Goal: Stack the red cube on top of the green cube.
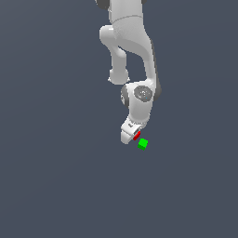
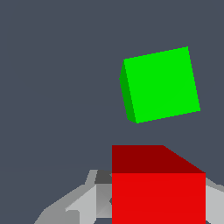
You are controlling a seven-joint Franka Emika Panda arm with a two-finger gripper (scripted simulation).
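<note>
Fingers: grey fingers [image 2: 83, 203] closed on the red cube [image 2: 158, 197], one each side in the wrist view; only a sliver of red shows under the gripper [image 1: 133, 136] in the exterior view.
Green cube: green cube [image 2: 161, 84] sits just beside the gripper, not under it, turned a little against the red one.
Floor: flat dark grey floor [image 1: 56, 186], featureless.
Progress: pick looks done; shift over green, lower and release remain.
Surfaces: both cubes plain, sharp-edged, matte, same size; arm [image 1: 132, 42] smooth white.

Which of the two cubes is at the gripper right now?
The red cube, sitting between the gripper's fingers; the green cube lies apart beside it.
</note>
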